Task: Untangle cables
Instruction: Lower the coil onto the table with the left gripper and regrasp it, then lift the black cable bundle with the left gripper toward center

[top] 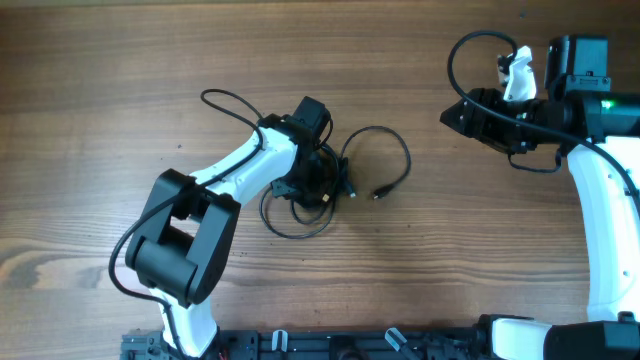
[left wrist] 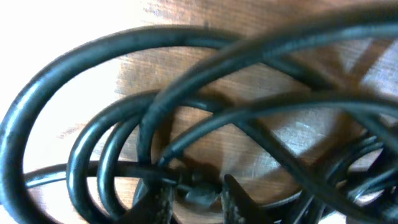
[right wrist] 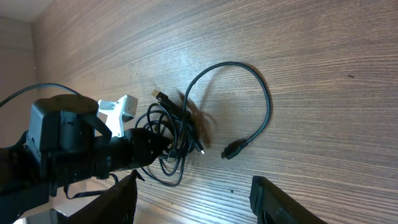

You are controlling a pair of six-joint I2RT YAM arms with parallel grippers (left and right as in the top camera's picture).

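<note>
The cables [top: 296, 232] lie as a small tangle of thin black cords at the table's middle. One long loop [top: 404, 152] swings out to the right and ends in a small plug [top: 380, 194]. My left gripper [top: 325, 185] is down in the tangle. In the left wrist view the cords [left wrist: 186, 43] cross close in front, and the left gripper [left wrist: 199, 198] is part open around a short grey plug piece of one cable [left wrist: 200, 195]. My right gripper [top: 448, 116] hangs at the far right, away from the cables. In its wrist view it [right wrist: 196, 205] stands open and empty, and the tangle [right wrist: 177, 140] lies beyond.
The wooden table [top: 120, 90] carries nothing else. The right arm's own thick black wire [top: 462, 50] arches above its wrist at the back right. A dark rail [top: 350, 345] runs along the table's front edge.
</note>
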